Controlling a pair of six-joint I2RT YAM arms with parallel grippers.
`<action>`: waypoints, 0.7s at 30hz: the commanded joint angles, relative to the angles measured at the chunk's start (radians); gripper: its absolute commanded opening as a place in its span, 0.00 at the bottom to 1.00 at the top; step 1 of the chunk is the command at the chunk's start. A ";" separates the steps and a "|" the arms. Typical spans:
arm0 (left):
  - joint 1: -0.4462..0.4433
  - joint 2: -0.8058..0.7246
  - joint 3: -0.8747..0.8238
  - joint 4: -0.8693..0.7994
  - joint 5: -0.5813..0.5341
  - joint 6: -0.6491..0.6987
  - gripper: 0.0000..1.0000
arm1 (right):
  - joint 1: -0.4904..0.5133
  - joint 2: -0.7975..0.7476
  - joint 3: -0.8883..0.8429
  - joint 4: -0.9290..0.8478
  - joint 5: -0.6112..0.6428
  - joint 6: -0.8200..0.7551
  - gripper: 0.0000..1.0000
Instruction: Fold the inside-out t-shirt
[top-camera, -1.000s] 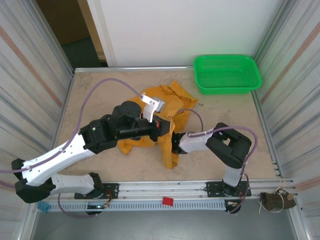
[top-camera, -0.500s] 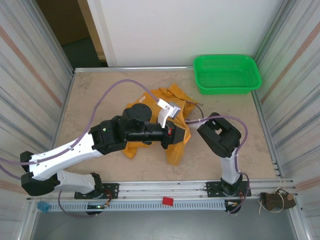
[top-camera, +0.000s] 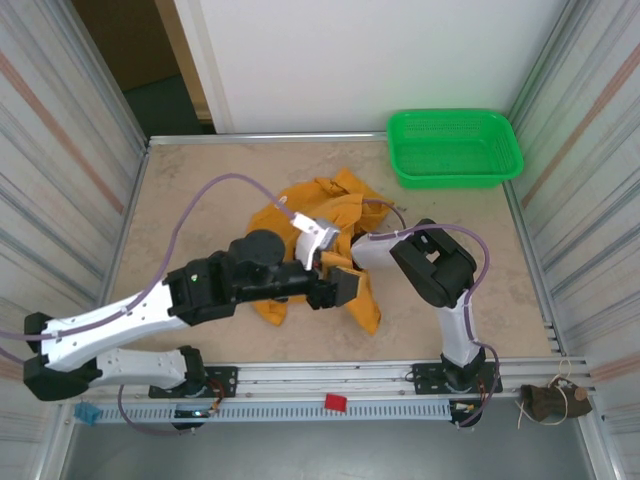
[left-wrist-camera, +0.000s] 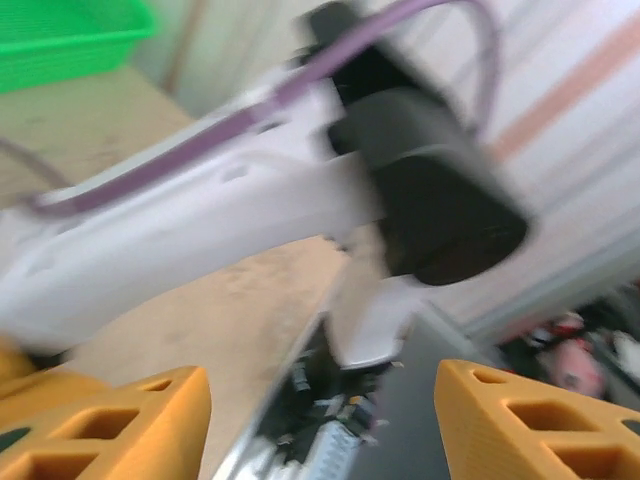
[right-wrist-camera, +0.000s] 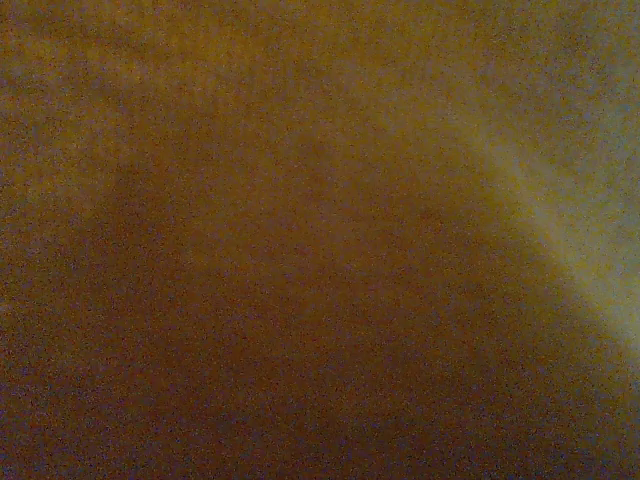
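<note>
Tabletop beige; walls corrugated; t-shirt crumpled; left gripper spread; right gripper: cannot tell

A green basket sits at the beige table's far right corner, near the white wall.

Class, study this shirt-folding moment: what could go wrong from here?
1. The open left pincer faces the right arm closely; they might collide.
2. A purple cable runs beside the shirt; it could snag.
3. The shirt is bunched, not flat; folding now may trap wrinkles.
</note>
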 joint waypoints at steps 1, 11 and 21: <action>0.009 -0.029 -0.140 0.017 -0.283 -0.048 0.64 | 0.013 -0.012 -0.046 -0.024 -0.014 0.018 0.44; 0.040 0.053 -0.346 0.004 -0.540 -0.258 0.76 | 0.038 -0.044 -0.076 -0.012 0.003 0.017 0.44; 0.052 0.215 -0.398 0.374 -0.346 -0.106 0.91 | 0.046 -0.042 -0.078 -0.018 0.006 0.019 0.44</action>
